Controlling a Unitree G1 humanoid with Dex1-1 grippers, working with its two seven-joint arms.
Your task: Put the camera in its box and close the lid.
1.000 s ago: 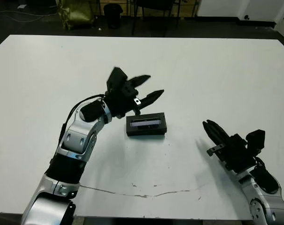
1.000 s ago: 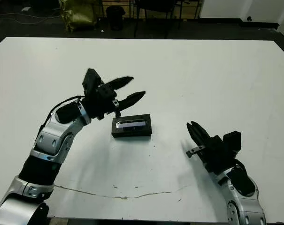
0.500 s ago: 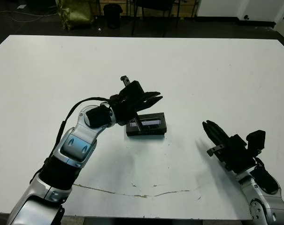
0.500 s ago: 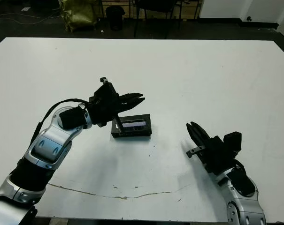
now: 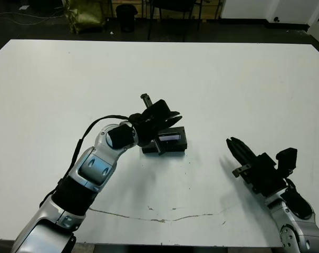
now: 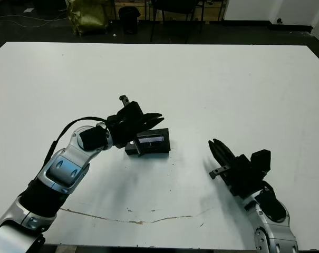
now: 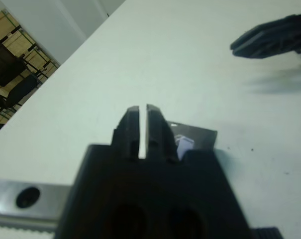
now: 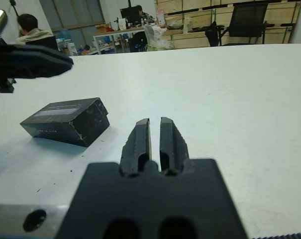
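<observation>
The black box (image 5: pixel 174 145) sits mid-table with the lid (image 5: pixel 171 137) lying flat on top, its silvery strip facing up. In the right wrist view the box (image 8: pixel 65 125) reads as one closed block under the lid (image 8: pixel 60 110). The camera is hidden from every view. My left gripper (image 5: pixel 174 120) is shut, its fingers (image 7: pixel 133 119) pressed together well above the right part of the lid, not touching it. My right gripper (image 5: pixel 234 145) is shut and empty, a hand's width to the right of the box, its fingers (image 8: pixel 140 137) pointing toward it.
A thin dark crack line (image 5: pixel 164 217) runs along the table near its front edge. Chairs and a yellow-green bag (image 5: pixel 85 15) stand on the dark floor beyond the far edge. A person (image 8: pixel 27 25) sits far off in the right wrist view.
My left gripper was open above and behind the box; it has rolled over, come down, still above the box, and shut. The box and my right arm have not moved.
</observation>
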